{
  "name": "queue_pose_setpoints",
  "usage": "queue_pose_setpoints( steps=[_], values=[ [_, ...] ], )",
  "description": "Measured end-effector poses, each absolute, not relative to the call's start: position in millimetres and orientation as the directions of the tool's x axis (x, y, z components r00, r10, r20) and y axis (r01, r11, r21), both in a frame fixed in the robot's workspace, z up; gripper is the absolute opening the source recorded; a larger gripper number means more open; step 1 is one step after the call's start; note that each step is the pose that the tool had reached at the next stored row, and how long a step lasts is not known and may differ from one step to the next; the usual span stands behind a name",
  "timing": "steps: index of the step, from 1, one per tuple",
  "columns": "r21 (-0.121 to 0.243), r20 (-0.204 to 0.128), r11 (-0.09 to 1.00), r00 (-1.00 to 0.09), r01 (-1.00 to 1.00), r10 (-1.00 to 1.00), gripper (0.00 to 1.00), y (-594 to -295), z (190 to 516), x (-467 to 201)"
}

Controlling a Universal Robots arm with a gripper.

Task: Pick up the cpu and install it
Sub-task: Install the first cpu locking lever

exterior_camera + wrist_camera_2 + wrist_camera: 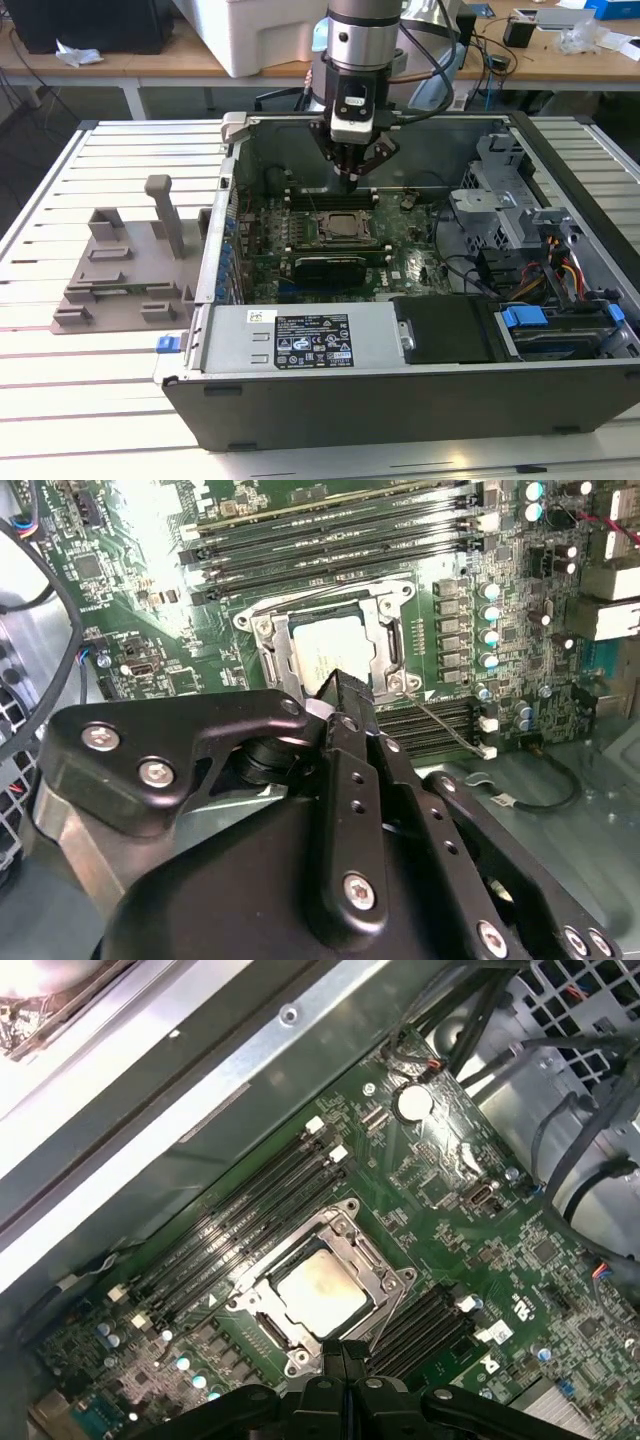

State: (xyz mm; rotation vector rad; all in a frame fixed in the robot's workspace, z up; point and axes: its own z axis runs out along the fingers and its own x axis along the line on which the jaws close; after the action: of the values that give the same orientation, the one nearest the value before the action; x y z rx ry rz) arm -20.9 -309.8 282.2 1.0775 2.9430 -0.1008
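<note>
case: the computer case (pixel 400 390) lies open on the tabletop (pixel 80 400), pretty much in the middle of the exterior view
rack: a fixture (pixel 125 270) sits on the tabletop just beside the case, on the exterior view's left
board: the motherboard (pixel 410 262) lies flat inside the case
socket: the socket (pixel 322 1295) sits on the board between two banks of memory slots (pixel 240 1225)
cpu: the cpu (pixel 320 1290) rests in the socket, inside its frame
pincer: the pincer (pixel 352 172) hangs inside the case, over the slots just behind the socket
drives: the drive cage (pixel 520 200) is in the case on the exterior view's right

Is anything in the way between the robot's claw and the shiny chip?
No. In both wrist views the gripper hovers just off the cpu, seated in its socket frame, with open air between.
</note>
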Motion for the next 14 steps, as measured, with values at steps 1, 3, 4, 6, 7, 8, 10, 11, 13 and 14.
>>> queue_pose_setpoints(
  steps=[1,3,4,6,7,8,10,11,13,14],
  values=[
    [-0.058,-0.028,0.769,-0.771,0.637,0.636,0.11,-309.8,282.2,-20.8],
    [-0.058,-0.028,0.784,-0.786,0.618,0.618,0.11,-309.8,282.2,-20.6],
    [-0.058,-0.028,0.792,-0.794,0.608,0.608,0.11,-309.8,282.2,-20.5],
    [-0.058,-0.028,0.805,-0.807,0.590,0.590,0.11,-309.8,282.1,-20.4],
    [-0.058,-0.028,0.815,-0.817,0.577,0.576,0.11,-309.8,282.1,-20.3],
    [-0.058,-0.028,0.821,-0.823,0.568,0.567,0.11,-309.8,282.2,-20.3],
    [-0.058,-0.028,0.839,-0.841,0.542,0.541,0.11,-309.8,282.2,-20.2],
    [-0.058,-0.028,0.845,-0.847,0.532,0.531,0.11,-309.8,282.2,-20.2],
    [-0.058,-0.028,0.852,-0.854,0.520,0.520,0.11,-309.8,282.2,-20.1],
    [-0.058,-0.028,0.859,-0.861,0.508,0.508,0.11,-309.8,282.2,-20.1]
  ],
)
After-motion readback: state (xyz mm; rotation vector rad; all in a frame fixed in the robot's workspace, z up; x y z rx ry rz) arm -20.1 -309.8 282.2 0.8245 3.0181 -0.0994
